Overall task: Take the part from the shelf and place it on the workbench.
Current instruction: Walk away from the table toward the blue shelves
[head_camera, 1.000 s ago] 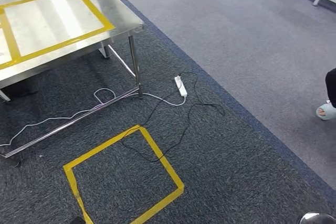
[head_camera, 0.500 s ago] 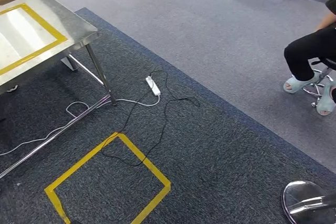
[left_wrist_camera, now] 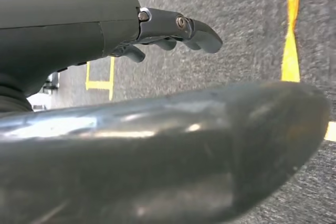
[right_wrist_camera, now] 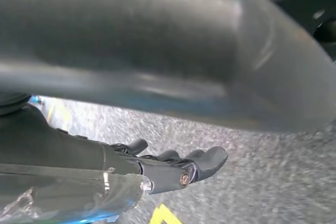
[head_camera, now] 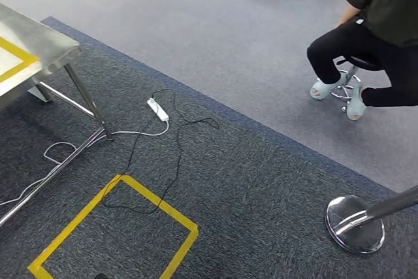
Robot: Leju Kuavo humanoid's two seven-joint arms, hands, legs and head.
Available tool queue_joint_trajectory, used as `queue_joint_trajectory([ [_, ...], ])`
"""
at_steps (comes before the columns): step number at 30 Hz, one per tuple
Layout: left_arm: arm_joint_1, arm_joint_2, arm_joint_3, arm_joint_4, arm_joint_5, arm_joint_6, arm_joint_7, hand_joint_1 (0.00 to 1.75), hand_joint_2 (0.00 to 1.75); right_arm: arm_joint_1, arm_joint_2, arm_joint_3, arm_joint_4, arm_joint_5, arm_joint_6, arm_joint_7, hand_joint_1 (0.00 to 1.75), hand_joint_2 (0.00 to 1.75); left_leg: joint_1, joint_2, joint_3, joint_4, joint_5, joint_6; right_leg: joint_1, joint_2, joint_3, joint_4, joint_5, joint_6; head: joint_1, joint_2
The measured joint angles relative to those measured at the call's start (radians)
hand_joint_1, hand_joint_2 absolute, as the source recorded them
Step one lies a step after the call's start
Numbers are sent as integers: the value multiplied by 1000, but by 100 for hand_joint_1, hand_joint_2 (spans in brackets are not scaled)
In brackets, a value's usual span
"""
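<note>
The steel workbench (head_camera: 44, 47), with yellow tape on its top, shows one corner at the far left of the head view. My left hand (left_wrist_camera: 166, 27) hangs over dark carpet in the left wrist view. Its fingers (left_wrist_camera: 198, 30) are stretched out, apart from the thick thumb (left_wrist_camera: 178, 145), and nothing lies between them. In the right wrist view my right hand (right_wrist_camera: 174, 169) hangs the same way over the carpet, fingers (right_wrist_camera: 210, 158) extended and holding nothing.
A yellow tape square (head_camera: 157, 204) marks the carpet in front of me. A white power strip (head_camera: 157, 110) and loose cables trail by the workbench leg. A person (head_camera: 379, 24) sits on a stool (head_camera: 353, 80) at the right. A chrome post base (head_camera: 354, 223) stands at the lower right.
The camera has swung to the right, so the whole picture slid left. The workbench is nearly out of frame, and the seated person and the chrome base now show more fully.
</note>
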State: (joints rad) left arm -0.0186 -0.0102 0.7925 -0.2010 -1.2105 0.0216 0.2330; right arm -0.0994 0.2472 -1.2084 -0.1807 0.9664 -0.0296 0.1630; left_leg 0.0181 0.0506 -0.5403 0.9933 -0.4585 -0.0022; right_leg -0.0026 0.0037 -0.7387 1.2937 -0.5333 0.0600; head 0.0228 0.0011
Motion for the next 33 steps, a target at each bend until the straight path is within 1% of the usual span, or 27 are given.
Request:
queue_joint_trajectory([
  [1,-1,-1,0,0,-4,-4,0,0,0,1,0,0,0,0,0,0,0,0,0,12,2,0,-2,-2,0,-8,34,-58,30,-2,0,0],
  [2,-2,-1,-1,0,-11,-8,-3,0,0,1,0,0,0,1,0,0,0,0,-1,24,6,0,-4,-5,2,-30,78,-134,59,-6,0,0],
  [4,-2,-2,-6,0,-32,-11,-10,0,0,-2,0,0,0,2,-1,0,0,0,-6,45,14,0,-9,-15,6,-68,141,-244,94,-16,-1,0],
  [5,-3,-3,-9,0,-41,-10,-14,0,0,-4,0,0,0,2,0,0,0,0,-8,55,17,-1,-11,-21,9,-76,151,-263,97,-22,-2,0],
  [7,-5,-5,-13,0,-49,-9,-19,0,0,-4,0,0,0,2,0,0,0,0,-8,71,22,-6,-11,-34,10,-53,145,-264,101,-34,-2,0],
  [8,-7,-7,-13,0,-51,-9,-21,0,0,-2,0,0,0,2,1,0,0,0,-6,60,24,-4,-15,-41,8,-42,145,-268,104,-40,-3,0],
  [10,-9,-9,-14,0,-50,-10,-23,0,0,-2,0,0,0,2,0,0,0,0,-3,11,3,48,-56,-49,3,-17,148,-275,110,-52,-8,0],
  [11,-8,-9,-14,0,-49,-11,-24,0,0,-3,0,0,0,2,0,-1,0,0,-3,-17,-23,105,-90,-50,2,-5,147,-276,112,-55,-11,0],
  [12,-5,-9,-14,0,-48,-11,-24,0,0,-5,0,0,0,2,0,-1,0,0,-3,-33,-58,176,-123,-49,3,9,145,-276,113,-57,-13,0],
  [13,-3,-9,-14,0,-47,-13,-24,0,0,-5,0,0,0,2,0,-1,0,0,-4,-39,-90,237,-145,-49,3,24,143,-276,114,-59,-14,0],
  [14,0,-10,-14,0,-46,-13,-24,0,0,-4,0,0,0,1,0,-1,0,0,-4,-42,-110,270,-147,-48,3,40,143,-275,114,-59,-14,0],
  [15,1,-10,-14,0,-45,-14,-24,0,0,-2,0,0,0,0,0,-1,0,0,-5,-44,-114,268,-128,-47,3,56,143,-275,115,-58,-14,0],
  [16,1,-10,-14,0,-45,-14,-25,0,0,-1,0,0,0,0,0,-1,0,0,-4,-49,-99,226,-92,-45,3,72,144,-275,116,-57,-14,0],
  [17,1,-10,-14,0,-47,-14,-27,0,0,0,0,-1,0,-1,0,-1,0,0,-2,-65,-71,161,-50,-44,2,88,144,-275,118,-54,-14,0],
  [18,0,-10,-14,0,-52,-15,-30,0,0,-1,0,-1,0,-1,0,-2,0,0,2,-95,-42,94,-20,-43,4,102,142,-272,118,-50,-14,0],
  [20,0,-11,-17,0,-69,-22,-44,0,0,-3,0,-1,0,-2,0,-4,0,0,8,-141,-8,12,2,-42,4,128,134,-269,121,-39,-14,0],
  [21,-1,-12,-20,0,-80,-25,-55,0,0,-3,0,-2,0,-3,0,-5,0,0,8,-146,-4,1,-2,-38,3,140,127,-270,123,-33,-14,0],
  [22,-1,-14,-26,0,-92,-24,-67,0,0,-1,0,-2,0,-3,0,-6,0,0,7,-135,-4,-1,-1,-33,0,151,122,-272,125,-26,-14,0],
  [23,-2,-17,-32,0,-104,-16,-80,0,0,2,0,-3,0,-4,0,-7,0,0,7,-122,-3,-2,0,-26,-1,146,118,-270,125,-21,-14,0],
  [25,-2,-22,-43,0,-119,18,-103,0,0,4,0,-5,0,-6,0,-9,0,0,7,-95,0,-5,2,-12,1,90,94,-222,94,-13,-6,0],
  [26,-1,-23,-45,0,-123,39,-113,0,0,3,0,-6,0,-6,0,-10,0,0,5,-79,1,-5,1,-8,2,51,66,-164,62,-10,-3,0],
  [27,1,-23,-47,0,-125,56,-121,0,0,0,0,-7,0,-7,-1,-11,0,0,3,-63,2,-5,0,-5,2,23,31,-92,25,-7,1,0],
  [28,4,-23,-48,0,-127,69,-128,0,0,-2,0,-7,0,-7,-1,-12,0,0,2,-45,3,-5,-1,-3,0,10,-3,-23,-5,-4,1,0],
  [29,6,-23,-50,0,-127,75,-132,0,0,-3,0,-8,0,-8,-1,-12,0,0,0,-28,4,-5,-3,-3,-1,5,-24,21,-17,-2,0,0],
  [30,6,-23,-51,0,-127,78,-134,0,0,-1,0,-8,0,-8,-1,-12,0,0,0,-13,6,-4,-5,-4,-2,2,-24,25,-9,-2,1,0],
  [31,6,-23,-53,0,-127,79,-135,0,0,0,0,-9,0,-8,-1,-12,0,0,-1,1,10,-4,-8,-6,-3,-2,-2,-12,15,-2,1,0],
  [33,5,-23,-54,0,-127,81,-136,0,0,1,0,-10,0,-8,-2,-12,0,0,-4,24,21,-4,-16,-14,0,-42,81,-155,77,-7,1,0],
])
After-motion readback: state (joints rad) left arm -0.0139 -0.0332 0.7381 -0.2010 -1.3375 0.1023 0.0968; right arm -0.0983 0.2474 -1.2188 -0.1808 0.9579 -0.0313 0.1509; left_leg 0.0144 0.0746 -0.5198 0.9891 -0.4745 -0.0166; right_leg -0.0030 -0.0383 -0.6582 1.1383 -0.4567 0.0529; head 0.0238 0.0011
